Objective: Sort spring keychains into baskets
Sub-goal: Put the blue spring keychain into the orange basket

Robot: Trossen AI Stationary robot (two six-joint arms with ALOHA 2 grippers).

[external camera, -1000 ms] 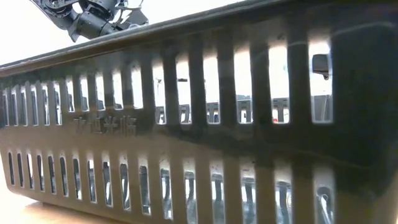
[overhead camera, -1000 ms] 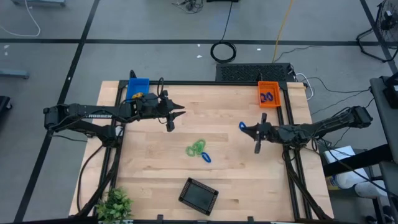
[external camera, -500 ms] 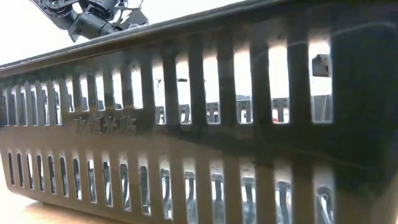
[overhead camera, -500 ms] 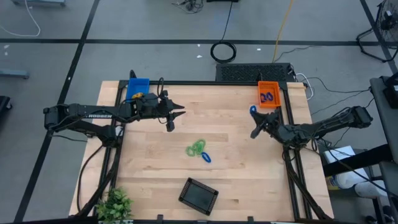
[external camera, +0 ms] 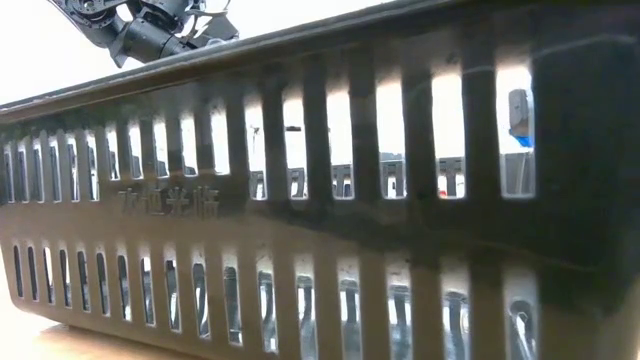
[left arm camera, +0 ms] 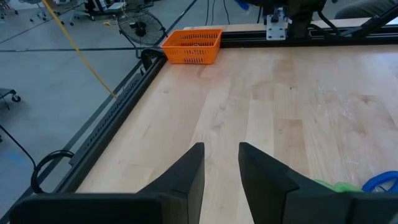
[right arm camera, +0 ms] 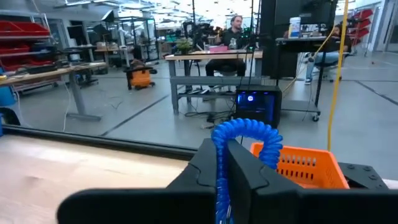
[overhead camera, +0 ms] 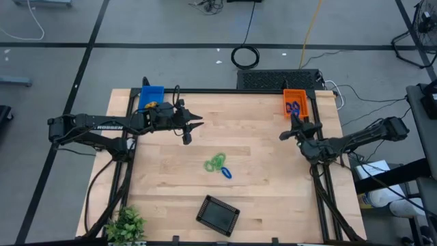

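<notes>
My right gripper (right arm camera: 222,163) is shut on a blue spring keychain (right arm camera: 245,134) at the table's far right, just short of the orange basket (overhead camera: 295,98), which holds two more blue keychains (overhead camera: 293,106). My left gripper (left arm camera: 221,167) hovers open over the far left of the table with nothing between its fingers. Green keychains (overhead camera: 216,162) and a blue one (overhead camera: 225,173) lie loose mid-table. The blue basket (overhead camera: 151,94) stands at the far left. The black basket (overhead camera: 218,213) sits at the near edge. My right gripper pinches the blue coil between its two fingers, with a strand (right arm camera: 221,186) running down the gap between them. The fingers point about level toward the far edge and the orange basket. The rest of the coil (right arm camera: 261,132) arches up past the fingertips, clear of the table.
A green plant (overhead camera: 126,224) stands at the near left corner. A black frame rail (overhead camera: 225,91) borders the table's far edge. The black basket's slotted wall (external camera: 300,200) fills the low view. Bare wood lies between the two grippers.
My right gripper has swung round from pointing left across the table to pointing toward the far edge, moving toward the orange basket. The blue keychain has travelled with it, lifted clear, from mid-right to the basket's near side.
</notes>
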